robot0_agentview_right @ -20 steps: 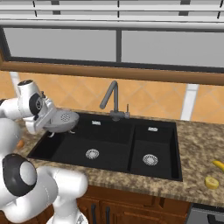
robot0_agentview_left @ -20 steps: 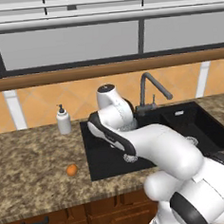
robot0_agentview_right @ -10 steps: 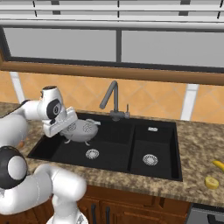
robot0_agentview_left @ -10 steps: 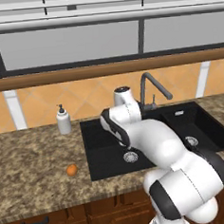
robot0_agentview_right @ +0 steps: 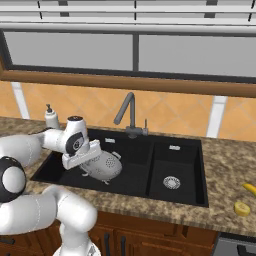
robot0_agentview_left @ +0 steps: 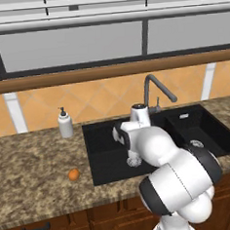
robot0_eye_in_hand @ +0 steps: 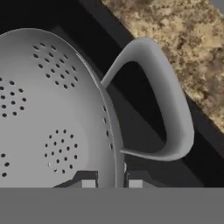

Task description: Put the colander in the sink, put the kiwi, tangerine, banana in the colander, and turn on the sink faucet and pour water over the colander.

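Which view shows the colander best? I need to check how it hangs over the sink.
The right base view: the colander hangs tilted from the gripper over the large basin of the sink. The hand view gives a close-up of its rim, holes and one handle. In the left base view the arm hides it.

Even, soft rendered light; faint shadows, slight blur.
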